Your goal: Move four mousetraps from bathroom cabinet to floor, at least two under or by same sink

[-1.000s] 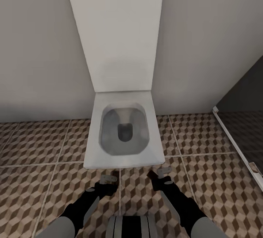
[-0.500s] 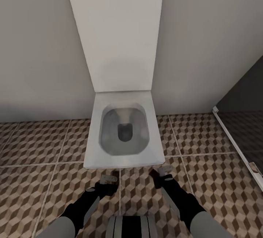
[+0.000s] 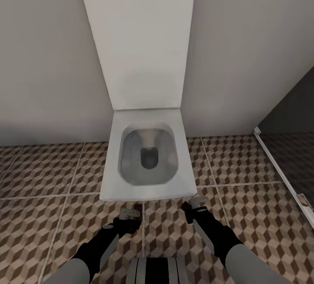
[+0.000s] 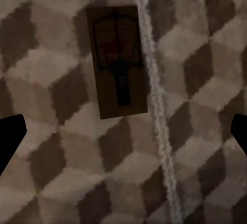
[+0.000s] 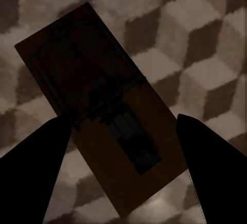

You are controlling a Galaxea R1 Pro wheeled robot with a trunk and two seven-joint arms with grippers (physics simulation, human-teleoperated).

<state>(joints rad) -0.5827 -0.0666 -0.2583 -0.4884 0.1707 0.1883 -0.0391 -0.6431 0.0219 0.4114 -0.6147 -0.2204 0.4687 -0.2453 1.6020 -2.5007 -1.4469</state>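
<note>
While both arms hang low in front of the robot's trunk, the head view shows a white square-bowled ceramic toilet (image 3: 148, 157) with its flat lid raised against a plain grey wall (image 3: 43, 57). The bathroom floor (image 3: 39, 214), large tiles printed with brown, beige and white cubes and pale grout lines, runs under everything. A dark glass panel with a pale frame (image 3: 283, 175) stands at the far right.

Left gripper (image 3: 129, 213): poised above the floor just short of the toilet's front edge. In the left wrist view its two dark fingertips (image 4: 10, 139) sit at opposite borders, so the jaws stand wide apart and hold nothing. Between them, further out along the fingers, a small flat tan wooden mousetrap with dark wire and a faint red mark (image 4: 117, 62) lies flat on the tiles, one long edge just beside a grout line. The trap is clear of both fingertips.

Right gripper (image 3: 198, 205): also low near the toilet's front right corner. In the right wrist view a second tan wooden mousetrap with dark wire (image 5: 100, 108) lies diagonally across the gap between the dark fingers (image 5: 36, 175). Jaws are apart, flanking the board's near end. Whether the fingers touch the board, or whether it rests on the floor, I cannot tell; the picture is dark.
</note>
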